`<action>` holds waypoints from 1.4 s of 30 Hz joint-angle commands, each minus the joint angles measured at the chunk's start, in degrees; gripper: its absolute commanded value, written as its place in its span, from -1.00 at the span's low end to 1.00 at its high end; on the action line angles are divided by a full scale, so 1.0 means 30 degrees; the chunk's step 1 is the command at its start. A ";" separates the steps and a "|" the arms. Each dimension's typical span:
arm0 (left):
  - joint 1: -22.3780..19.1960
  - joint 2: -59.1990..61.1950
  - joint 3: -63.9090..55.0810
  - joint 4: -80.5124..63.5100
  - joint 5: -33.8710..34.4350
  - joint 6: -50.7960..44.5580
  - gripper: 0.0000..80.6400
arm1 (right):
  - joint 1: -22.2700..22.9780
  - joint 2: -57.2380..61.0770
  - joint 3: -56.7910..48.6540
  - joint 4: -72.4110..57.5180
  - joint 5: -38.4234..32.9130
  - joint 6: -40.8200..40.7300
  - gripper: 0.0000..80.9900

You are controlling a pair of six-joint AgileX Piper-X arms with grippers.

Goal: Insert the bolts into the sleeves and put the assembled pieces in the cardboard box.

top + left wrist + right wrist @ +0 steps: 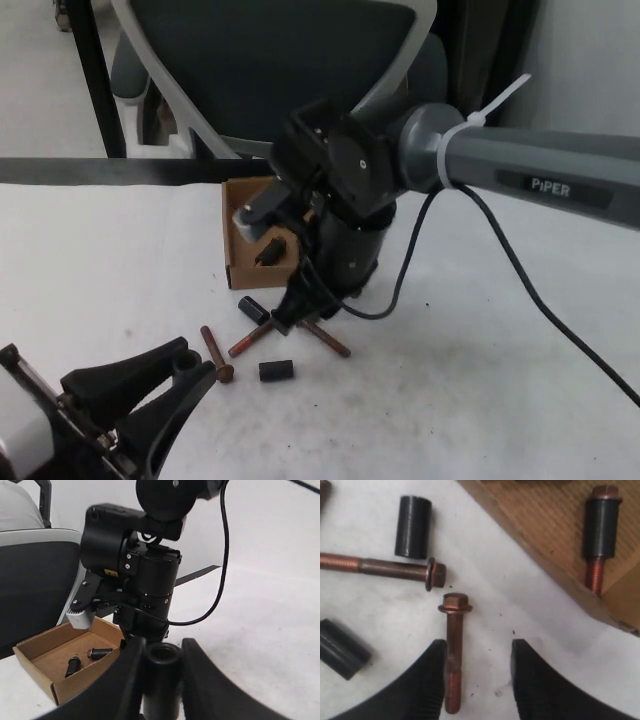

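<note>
Nearest, well short of the cardboard box (80, 679), the left gripper (162, 652) is clamped on a black sleeve (162, 685), whose open bore shows between the fingers. Between it and the box, a loose sleeve (276, 371) and a loose bolt (215, 353) lie on the white bench (480, 400). Just in front of the box the right gripper (477, 644) hangs fingers-down, spread apart and holding nothing, astride a copper bolt (453, 650) that lies close to one finger; a second bolt (385, 569) lies crosswise just past its head. Inside the box two assembled pieces (100, 653) lie on the floor, apart from each other, each a bolt through a black sleeve
</note>
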 commanded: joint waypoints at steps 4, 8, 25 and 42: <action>-0.0034 -0.0194 -0.0165 -0.0350 0.0148 0.0146 -0.98 | -0.0209 0.0972 -0.0056 0.0231 -0.1600 -0.0075 -0.03; -0.0034 -0.0194 -0.0165 -0.0350 0.0148 0.0146 -0.98 | -0.0209 0.1136 -0.0056 0.0096 -0.1680 -0.0072 -0.03; -0.0034 -0.0194 -0.0165 -0.0350 0.0148 0.0146 -0.98 | -0.0237 0.1192 -0.0056 -0.0782 -0.1680 0.0139 -0.99; -0.0034 -0.0194 -0.0165 0.0669 0.4302 0.1769 -0.98 | -0.0007 -0.6656 0.5806 -0.3176 -0.0845 0.1567 -0.99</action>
